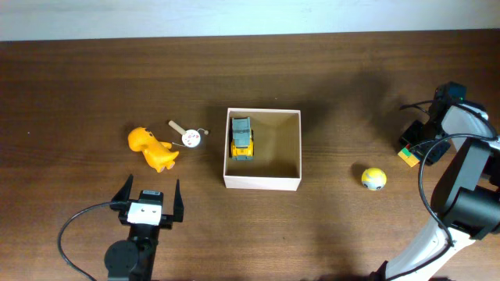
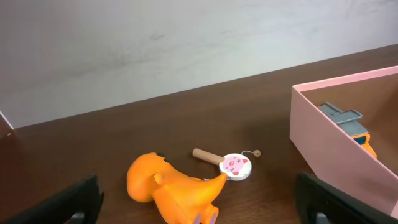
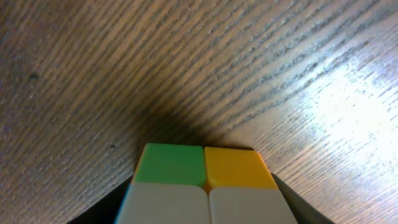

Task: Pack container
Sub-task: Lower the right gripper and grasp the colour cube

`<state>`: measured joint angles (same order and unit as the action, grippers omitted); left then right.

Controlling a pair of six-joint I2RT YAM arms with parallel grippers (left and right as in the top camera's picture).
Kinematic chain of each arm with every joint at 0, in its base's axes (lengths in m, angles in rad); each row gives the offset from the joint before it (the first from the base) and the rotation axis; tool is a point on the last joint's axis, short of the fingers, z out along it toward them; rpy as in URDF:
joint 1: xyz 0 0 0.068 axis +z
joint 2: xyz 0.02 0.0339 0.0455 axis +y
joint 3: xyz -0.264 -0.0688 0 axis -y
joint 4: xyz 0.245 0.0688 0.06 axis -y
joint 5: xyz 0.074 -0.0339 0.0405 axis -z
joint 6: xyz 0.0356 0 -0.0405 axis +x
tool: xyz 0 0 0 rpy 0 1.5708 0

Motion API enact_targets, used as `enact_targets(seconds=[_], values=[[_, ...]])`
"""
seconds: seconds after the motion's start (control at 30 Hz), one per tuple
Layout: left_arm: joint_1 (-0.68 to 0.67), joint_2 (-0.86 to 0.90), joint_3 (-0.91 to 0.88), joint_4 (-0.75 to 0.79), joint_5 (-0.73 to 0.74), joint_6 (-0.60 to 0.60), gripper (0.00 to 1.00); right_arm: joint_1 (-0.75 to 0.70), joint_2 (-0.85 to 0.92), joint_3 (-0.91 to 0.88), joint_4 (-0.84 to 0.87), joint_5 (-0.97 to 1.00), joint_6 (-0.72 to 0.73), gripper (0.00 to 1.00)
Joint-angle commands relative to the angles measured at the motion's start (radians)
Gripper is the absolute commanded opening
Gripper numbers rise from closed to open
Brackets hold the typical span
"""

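The container (image 1: 262, 183), a square white-walled box with a tan inside, sits mid-table and holds a grey and yellow toy truck (image 1: 243, 139); its wall (image 2: 329, 149) and the truck (image 2: 348, 121) also show in the left wrist view. My left gripper (image 1: 148, 195) stands wide open just in front of an orange toy animal (image 1: 152, 148), which lies between the open fingers (image 2: 81, 199) but further out. At the far right my right gripper (image 1: 416, 144) is down on the table, shut on a coloured puzzle cube (image 1: 407, 154). In the right wrist view the cube (image 3: 205, 186) fills the gap between the dark fingers (image 3: 305, 208).
A small wooden rattle drum with a pink face (image 1: 187, 134) lies between the orange toy and the container. A yellow ball (image 1: 373, 178) rests right of the container, near the right arm. A pale wall (image 2: 186, 37) runs behind the table's far edge.
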<state>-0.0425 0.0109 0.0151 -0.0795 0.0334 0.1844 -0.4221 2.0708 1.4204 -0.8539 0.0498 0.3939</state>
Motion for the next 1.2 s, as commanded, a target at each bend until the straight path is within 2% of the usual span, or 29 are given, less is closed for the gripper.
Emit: enact_targets(seconds=[0.0,0.27,0.73,1.1,1.17], values=[[0.004,-0.005,-0.006,-0.001,-0.003,0.015,0.99,-0.004,0.0,-0.024,-0.001,0.006,0.002,0.56],[0.005,-0.005,-0.006,-0.001,-0.003,0.015,0.99,-0.004,0.0,-0.013,-0.014,-0.046,0.001,0.56],[0.005,-0.005,-0.006,-0.001,-0.003,0.015,0.99,-0.004,-0.001,0.224,-0.22,-0.158,-0.076,0.54],[0.004,-0.005,-0.006,-0.001,-0.003,0.015,0.99,-0.004,-0.001,0.202,-0.204,-0.117,-0.092,0.56],[0.004,-0.005,-0.006,-0.001,-0.003,0.015,0.99,-0.004,0.0,0.178,-0.183,-0.117,-0.099,0.6]])
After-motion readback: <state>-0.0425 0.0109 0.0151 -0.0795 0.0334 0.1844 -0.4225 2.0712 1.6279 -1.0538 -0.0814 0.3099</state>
